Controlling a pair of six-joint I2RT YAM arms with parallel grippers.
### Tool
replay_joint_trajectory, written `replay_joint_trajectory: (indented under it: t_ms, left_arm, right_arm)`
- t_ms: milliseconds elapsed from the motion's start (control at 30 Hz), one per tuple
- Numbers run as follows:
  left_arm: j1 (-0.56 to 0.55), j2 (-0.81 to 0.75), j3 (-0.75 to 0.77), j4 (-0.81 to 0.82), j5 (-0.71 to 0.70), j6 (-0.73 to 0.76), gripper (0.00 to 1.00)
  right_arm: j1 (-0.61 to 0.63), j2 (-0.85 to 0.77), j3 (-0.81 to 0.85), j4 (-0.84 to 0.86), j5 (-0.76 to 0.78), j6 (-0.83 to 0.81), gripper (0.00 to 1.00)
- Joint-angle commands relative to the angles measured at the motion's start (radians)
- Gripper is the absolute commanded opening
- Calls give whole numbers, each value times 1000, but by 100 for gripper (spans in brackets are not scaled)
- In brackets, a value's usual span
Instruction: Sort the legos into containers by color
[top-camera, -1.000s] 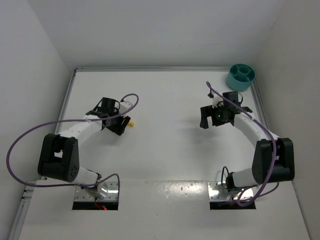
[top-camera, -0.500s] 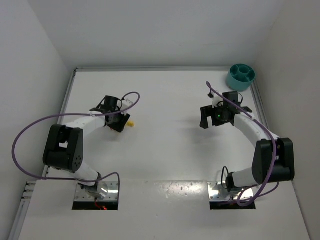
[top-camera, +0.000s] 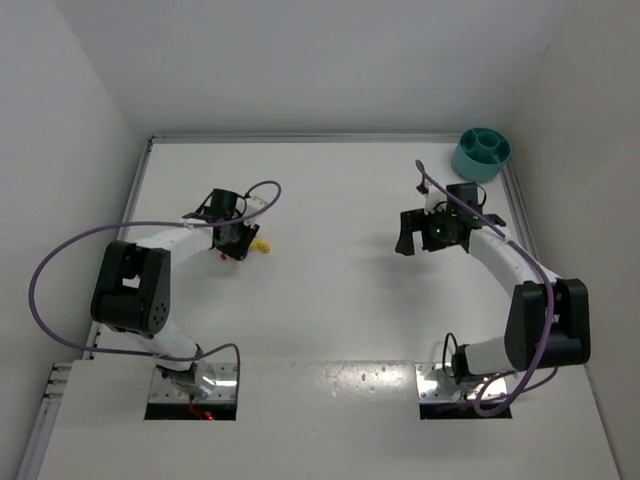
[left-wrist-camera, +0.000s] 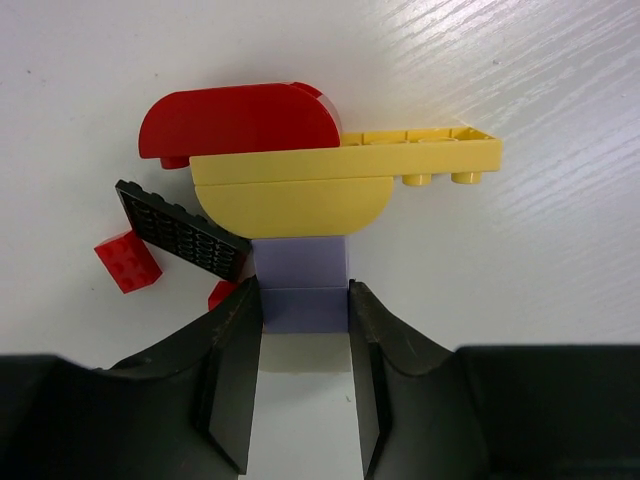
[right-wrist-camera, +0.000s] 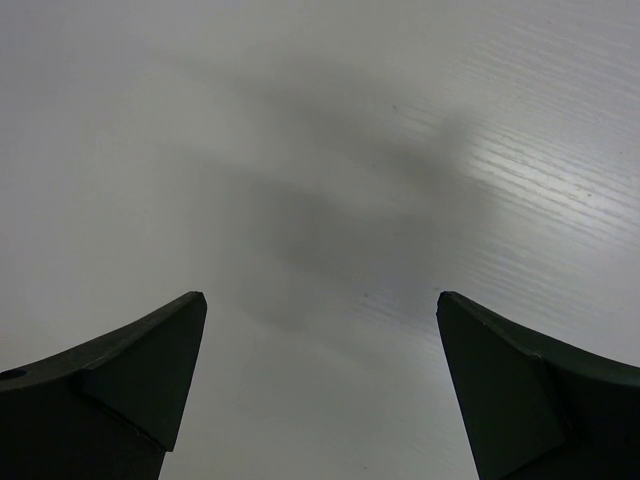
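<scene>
Pinching from both sides, the left gripper had its two dark fingers pressed against the flanks of a purple brick, so it was clenched on that piece, which sat on the white table. The far end of the purple brick touched the curved edge of a yellow half-round brick. Along that piece's flat edge lay a long yellow plate, its studs facing the gripper, reaching out toward the right of the wrist view. A red rounded brick lay against the far side of the yellow plate. To the left, a black plate sat tilted, one corner close to the purple brick, with a small red brick just beside it and another red bit partly hidden by the left finger.

The right gripper hovered over bare table with its fingers spread wide, grasping nothing. The teal bowl with inner dividers stood at the far right corner of the table, well apart from the bricks.
</scene>
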Motion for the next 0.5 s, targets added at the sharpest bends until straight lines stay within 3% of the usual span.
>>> replay_joint_trajectory:
  t_ms: [0,200,300,467]
  left_arm:
    - [-5,-16,11,15,29,0,23]
    - [-5,-111,2,-29,169,23,23]
    - [-5,-135,12,-69,204,23,16]
    - [-5,-163,40,-138,319,14,13]
  right_arm:
    - [3,-70,-3,67,-148,81,99]
    - [37,-90,-3,159,-280,201,99]
    - [76,-127,-15,251,-267,242,99]
    - [162,-54,-15,349,-228,278,99]
